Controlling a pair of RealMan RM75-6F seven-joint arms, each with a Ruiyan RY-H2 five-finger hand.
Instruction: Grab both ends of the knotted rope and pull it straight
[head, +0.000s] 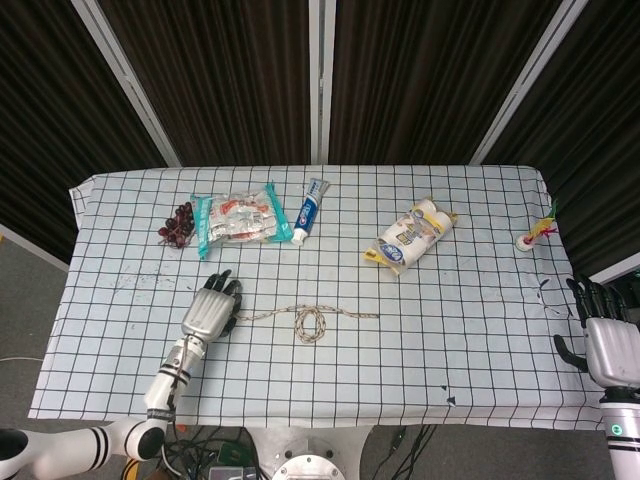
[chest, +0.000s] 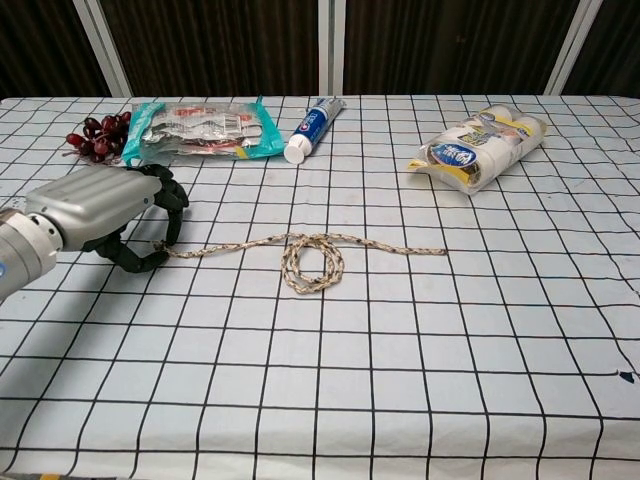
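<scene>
Lying on the checked tablecloth (chest: 420, 380) is one knotted rope (chest: 312, 260), its loop near the middle of the cloth and its two ends stretched left and right. Further back are one bunch of grapes (chest: 95, 135), one snack packet (chest: 205, 128), one toothpaste tube (chest: 311, 128), one pack of cups (chest: 480, 148) and one shuttlecock (head: 534, 235). One left hand (chest: 100, 215) rests at the rope's left end, fingers (chest: 170, 205) curled around it; whether they actually pinch it I cannot tell. One right hand (head: 608, 335) hangs beside the table's right edge, fingers spread, holding nothing.
</scene>
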